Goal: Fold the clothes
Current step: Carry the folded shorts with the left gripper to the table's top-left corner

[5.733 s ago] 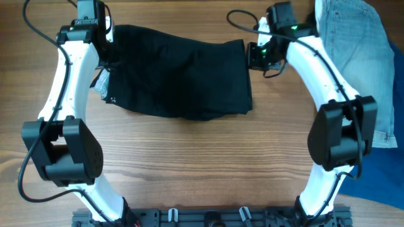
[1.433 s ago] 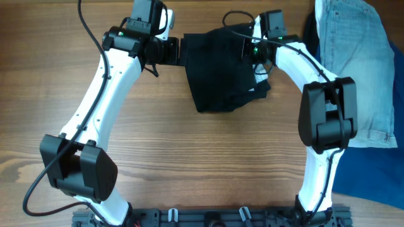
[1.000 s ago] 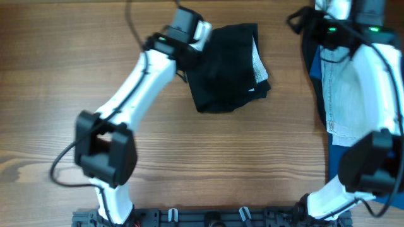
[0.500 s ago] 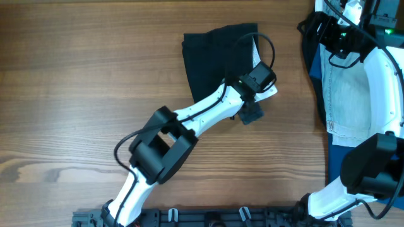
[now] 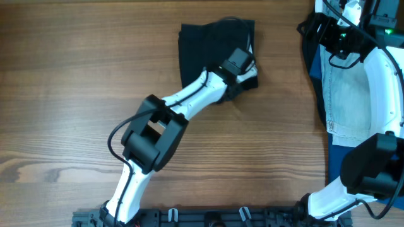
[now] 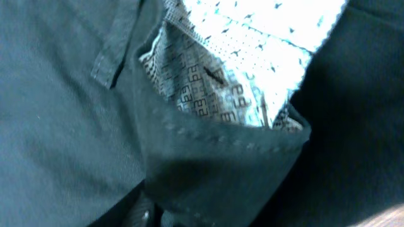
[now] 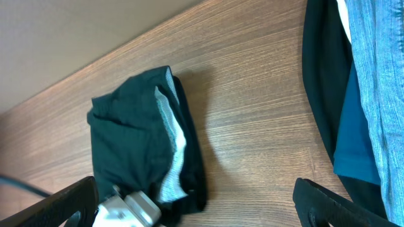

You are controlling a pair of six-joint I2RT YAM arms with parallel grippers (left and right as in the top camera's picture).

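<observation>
The clothes, black shorts (image 5: pixel 205 47), lie folded in half at the back middle of the table, with the white patterned lining (image 5: pixel 253 55) showing along the right edge. My left gripper (image 5: pixel 243 81) reaches across to their lower right corner. In the left wrist view, a black stitched hem (image 6: pixel 221 142) bunches down into my left gripper (image 6: pixel 170 217), which is closing on it, below the lining (image 6: pixel 252 69). The fingers are mostly hidden by cloth. My right gripper (image 7: pixel 202 211) hangs open and empty well to the right of the shorts (image 7: pixel 126 139).
Light-blue denim shorts (image 5: pixel 353 75) lie at the right edge under my right arm, with a dark garment (image 7: pixel 322 75) and a bright-blue cloth (image 5: pixel 379 183) beside them. Bare wood (image 5: pixel 76 94) stretches left of and in front of the black shorts.
My left arm swung from the shorts' left side to their lower right corner, and its jaws are now closing on the hem. The corner has pulled in slightly. The right arm moved back over the denim.
</observation>
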